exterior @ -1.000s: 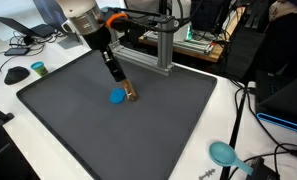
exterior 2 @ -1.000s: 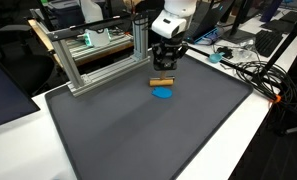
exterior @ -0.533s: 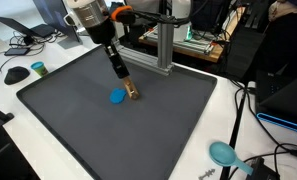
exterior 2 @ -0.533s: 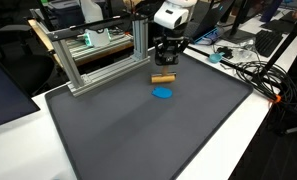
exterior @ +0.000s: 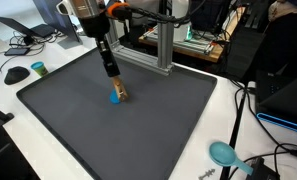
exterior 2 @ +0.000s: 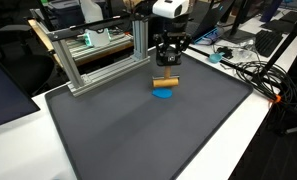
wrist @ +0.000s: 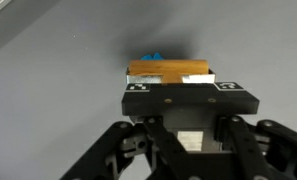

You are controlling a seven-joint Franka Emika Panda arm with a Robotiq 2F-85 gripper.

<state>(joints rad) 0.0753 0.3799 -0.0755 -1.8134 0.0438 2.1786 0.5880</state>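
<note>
**Wooden roller held over the blue disc**

The gripper (exterior: pixel 109 61) is seen partly closed, with the wooden roller (exterior: pixel 119 93) clamped crosswise between its fingertips. Half a second ago the roller was held clear of the blue disc (exterior: pixel 113 99), at about the disc's 2 o'clock in this exterior view. It has since been raised and shifted slightly, so that the disc is now partly covered and part of it is left showing at the roller's 8 o'clock. The wrist view agrees: only a small blue edge is seen beyond the roller, at its 11 o'clock. The roller does not rest on the disc but hangs above it. Both are found near the middle of the grey mat (exterior: pixel 168 125), with the aluminium frame (exterior: pixel 160 52) at 1 o'clock. The roller is thus judged to be lined up over the disc, with the grip not yet released.
</note>
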